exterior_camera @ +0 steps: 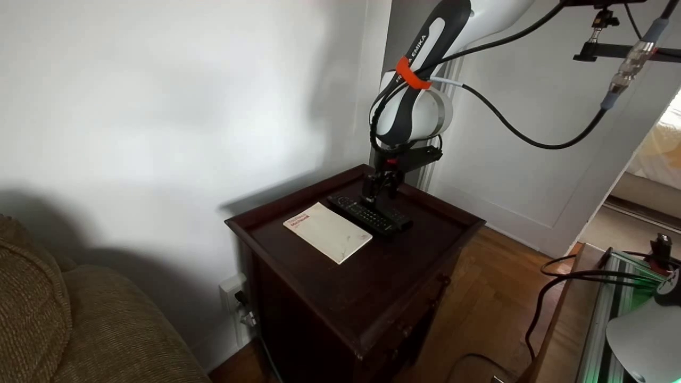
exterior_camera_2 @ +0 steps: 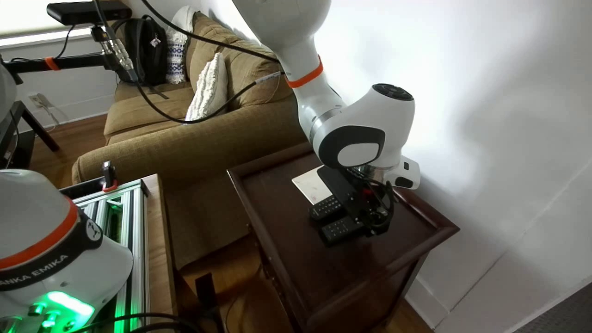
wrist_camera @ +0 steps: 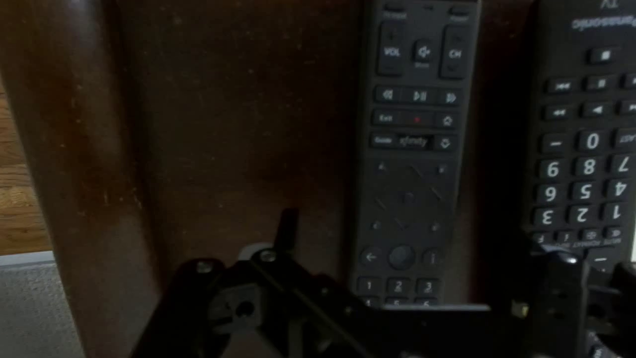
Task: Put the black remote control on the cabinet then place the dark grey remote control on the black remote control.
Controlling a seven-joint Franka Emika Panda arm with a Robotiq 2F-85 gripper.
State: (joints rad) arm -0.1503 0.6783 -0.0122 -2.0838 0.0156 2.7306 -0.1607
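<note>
The black remote control [wrist_camera: 586, 164], marked Panasonic, lies on the dark reddish-brown cabinet top [exterior_camera: 425, 239]. The dark grey remote control [wrist_camera: 410, 169] lies beside it, roughly parallel, with a gap between them. In both exterior views the black one [exterior_camera: 364, 214] [exterior_camera_2: 326, 208] is nearer the white booklet, and the grey one [exterior_camera: 398, 218] [exterior_camera_2: 341, 229] is on its far side. My gripper [wrist_camera: 417, 243] is open, low over the grey remote, with one finger on each side of it. It also shows in an exterior view [exterior_camera: 380, 192]. The lower end of the grey remote is hidden by the gripper.
A white booklet [exterior_camera: 328, 232] lies flat on the cabinet beside the black remote. The cabinet has a raised rim [exterior_camera_2: 266, 240]. A wall stands behind it, and a tan sofa [exterior_camera_2: 222, 134] stands beside it. Cables hang from the arm.
</note>
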